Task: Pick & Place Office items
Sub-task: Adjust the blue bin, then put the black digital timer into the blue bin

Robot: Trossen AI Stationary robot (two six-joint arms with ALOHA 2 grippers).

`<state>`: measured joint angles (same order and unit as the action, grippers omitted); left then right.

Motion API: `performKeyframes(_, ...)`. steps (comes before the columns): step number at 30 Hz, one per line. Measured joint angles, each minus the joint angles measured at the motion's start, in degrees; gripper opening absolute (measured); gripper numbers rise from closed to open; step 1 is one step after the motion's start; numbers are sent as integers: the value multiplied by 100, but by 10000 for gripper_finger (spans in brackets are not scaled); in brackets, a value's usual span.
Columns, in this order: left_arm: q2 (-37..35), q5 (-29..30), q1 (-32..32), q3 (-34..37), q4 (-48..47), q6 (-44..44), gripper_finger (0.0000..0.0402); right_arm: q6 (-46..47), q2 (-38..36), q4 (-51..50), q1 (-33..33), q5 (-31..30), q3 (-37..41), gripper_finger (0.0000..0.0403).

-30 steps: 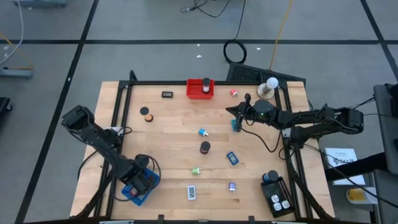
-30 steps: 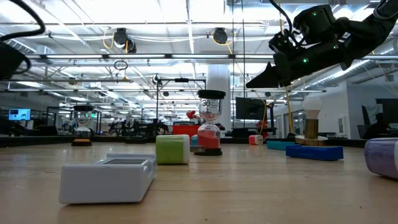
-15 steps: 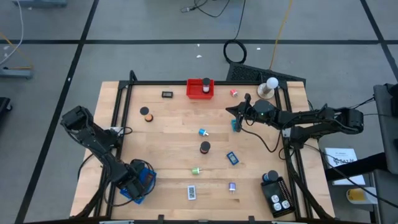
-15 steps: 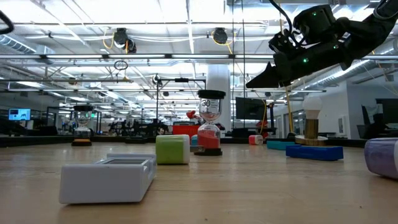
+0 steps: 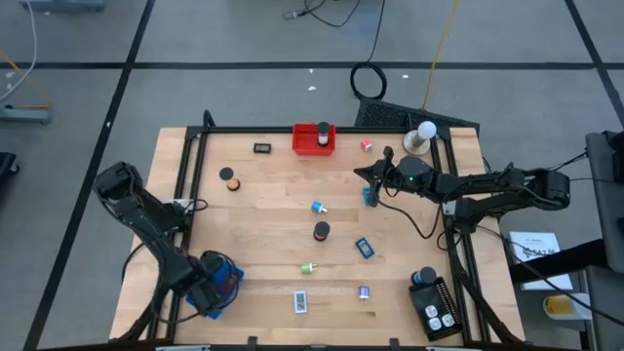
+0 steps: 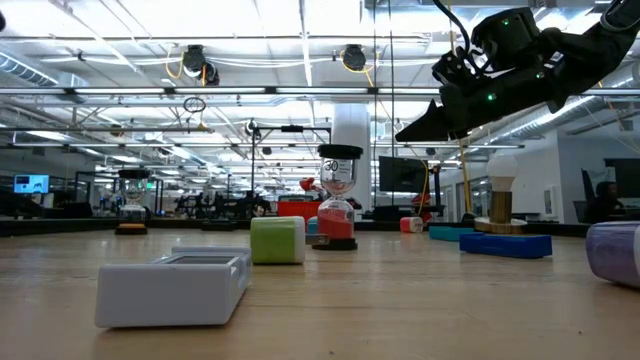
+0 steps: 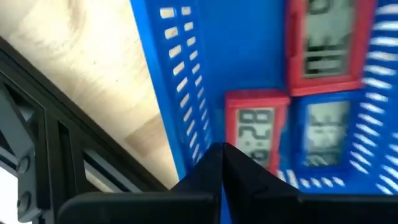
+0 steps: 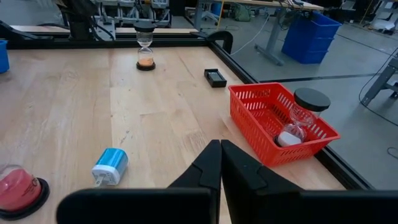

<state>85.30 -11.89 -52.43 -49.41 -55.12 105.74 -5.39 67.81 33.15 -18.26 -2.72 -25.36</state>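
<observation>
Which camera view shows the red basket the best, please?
The right wrist view: the red basket is near, with an hourglass inside. The high view shows it small at the table's far edge; the low view barely; the left wrist view not.

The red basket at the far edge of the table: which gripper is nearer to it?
Right. The right gripper hovers just beside the red basket, while the left gripper is over the blue basket at the near-left corner.

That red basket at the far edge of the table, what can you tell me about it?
The red basket is a small rectangular tray of what looks like plastic, with slotted walls. It sits upright at the table's far edge, near the middle. An hourglass with a black cap stands tilted inside it, leaning toward one corner. Neither gripper touches it.
</observation>
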Motion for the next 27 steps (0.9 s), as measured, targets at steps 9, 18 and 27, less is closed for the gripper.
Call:
performKeyframes(9,-940,2564,486,-9,-59,303,9,0,0,-7,-2,-15,0,4)
performKeyframes(18,-938,3322,2739,-9,1430,-2978,8,-67,0,15,-2,-17,0,4)
performKeyframes(27,-938,1654,5330,-9,2922,-7102,10,-278,2,213,-2,-9,-2,4)
